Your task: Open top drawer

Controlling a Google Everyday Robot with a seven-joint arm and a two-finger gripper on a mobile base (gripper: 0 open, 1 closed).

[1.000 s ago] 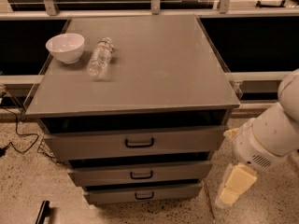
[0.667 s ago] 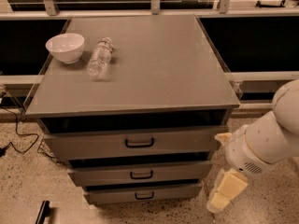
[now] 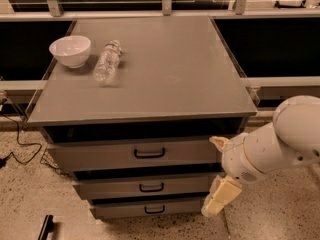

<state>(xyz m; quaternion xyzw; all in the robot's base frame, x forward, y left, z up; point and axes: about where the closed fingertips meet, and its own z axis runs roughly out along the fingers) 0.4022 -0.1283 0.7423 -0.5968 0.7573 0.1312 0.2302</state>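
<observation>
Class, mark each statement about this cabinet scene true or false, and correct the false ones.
1. The gripper grasps the top drawer by its handle. False: it hangs low by the cabinet's right front corner, well to the right of the handle.
2. The water bottle lies on its side on the cabinet top. True.
3. The bowl stands to the right of the water bottle. False: it stands to its left.
4. The bowl is white and upright. True.
</observation>
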